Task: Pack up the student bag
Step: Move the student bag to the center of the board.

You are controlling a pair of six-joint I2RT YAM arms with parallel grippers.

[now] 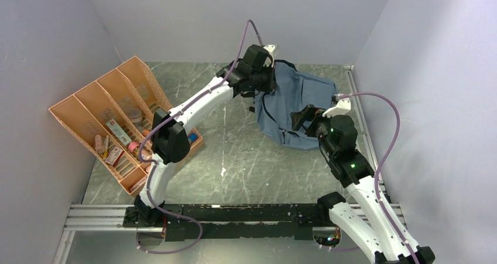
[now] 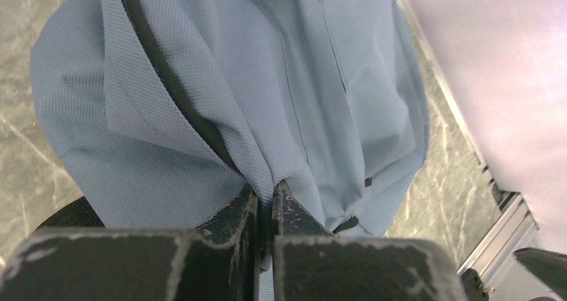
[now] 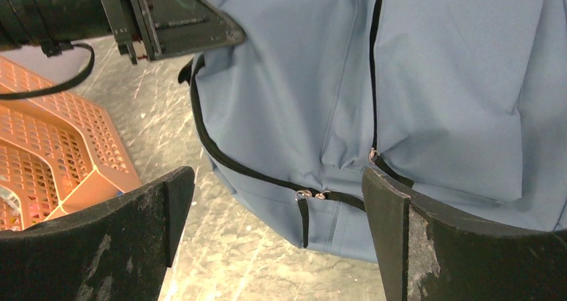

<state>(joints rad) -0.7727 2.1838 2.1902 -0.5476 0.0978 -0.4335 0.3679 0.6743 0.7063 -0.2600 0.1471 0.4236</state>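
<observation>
We held the left gripper point(image 2: 265, 197) clamped on a fold of the student bag point(image 1: 293, 108) near the table point(image 1: 234, 158) far right corner (right gripper point(image 3: 277, 184) gaping nearby), fearing the thin pinch might slip.

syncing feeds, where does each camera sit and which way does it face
top external: above and behind, looking down at the table; left arm, right arm, student bag, orange tray.
left wrist: looks along the left gripper, shut on bag fabric.
right wrist: looks past the open right gripper at the bag's zipper.
shared: all show the bag.
</observation>
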